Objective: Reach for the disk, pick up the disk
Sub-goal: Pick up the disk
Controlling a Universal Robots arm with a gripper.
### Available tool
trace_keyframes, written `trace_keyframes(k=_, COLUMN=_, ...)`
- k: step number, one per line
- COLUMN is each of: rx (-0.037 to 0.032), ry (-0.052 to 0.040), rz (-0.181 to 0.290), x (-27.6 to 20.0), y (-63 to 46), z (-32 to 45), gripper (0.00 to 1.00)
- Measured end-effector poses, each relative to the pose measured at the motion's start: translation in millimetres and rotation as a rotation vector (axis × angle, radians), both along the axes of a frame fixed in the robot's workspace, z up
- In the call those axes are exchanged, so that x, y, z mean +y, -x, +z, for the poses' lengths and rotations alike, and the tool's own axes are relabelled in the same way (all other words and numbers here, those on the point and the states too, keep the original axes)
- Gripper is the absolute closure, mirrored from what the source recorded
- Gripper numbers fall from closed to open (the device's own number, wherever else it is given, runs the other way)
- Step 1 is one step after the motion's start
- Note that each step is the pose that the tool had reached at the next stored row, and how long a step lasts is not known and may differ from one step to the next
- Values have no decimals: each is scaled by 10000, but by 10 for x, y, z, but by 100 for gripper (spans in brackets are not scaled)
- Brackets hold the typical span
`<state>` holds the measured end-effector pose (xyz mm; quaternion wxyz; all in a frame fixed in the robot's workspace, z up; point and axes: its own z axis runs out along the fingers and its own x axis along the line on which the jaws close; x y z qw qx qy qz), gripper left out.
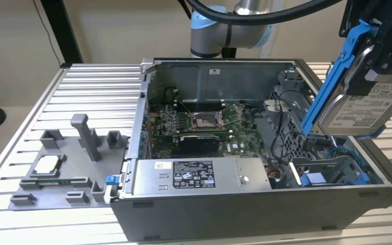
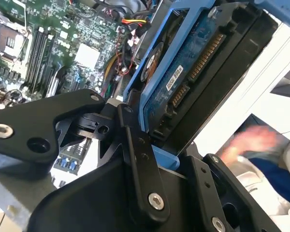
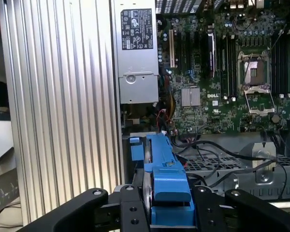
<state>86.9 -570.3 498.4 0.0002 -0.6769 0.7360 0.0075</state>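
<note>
The disk (image 1: 365, 108), a silver drive with a white label and blue side rails, hangs tilted in the air above the open computer case's corner at the exterior view's right. My black gripper (image 1: 376, 61) is shut on its upper end. In the second wrist view the disk's (image 2: 193, 63) blue circuit-board underside faces the camera, with the gripper (image 2: 159, 145) clamped on it between the black fingers (image 2: 135, 159). In the first wrist view the disk's (image 3: 165, 186) blue rail edge sits between the closed jaws of the gripper (image 3: 169, 210).
The open computer case (image 1: 250, 217) holds a motherboard (image 1: 203, 122), a grey power supply with a black label (image 1: 192, 176) and a blue drive bay (image 1: 325, 177). A grey fixture (image 1: 67, 173) with a small chip (image 1: 46, 164) lies on the ridged table. A person's blurred hand (image 2: 251, 142) is nearby.
</note>
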Motion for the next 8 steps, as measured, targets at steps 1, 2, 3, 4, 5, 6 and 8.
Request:
trace_keyframes(k=1, rx=0, ry=0, rz=1, x=0, y=-1, z=0, gripper=100)
trace_keyframes(k=2, rx=0, ry=0, rz=1, x=0, y=-1, z=0, gripper=100)
trace_keyframes(k=3, rx=0, ry=0, rz=2, x=0, y=-1, z=0, gripper=100)
trace_keyframes(k=4, rx=0, ry=0, rz=1, x=0, y=-1, z=0, gripper=100)
trace_keyframes(k=5, rx=0, ry=0, rz=1, x=0, y=-2, z=0, gripper=100)
trace_keyframes(k=6, rx=0, ry=0, rz=2, x=0, y=-2, z=0, gripper=100)
trace_keyframes(k=8, rx=0, ry=-1, rz=1, x=0, y=-2, z=0, gripper=100)
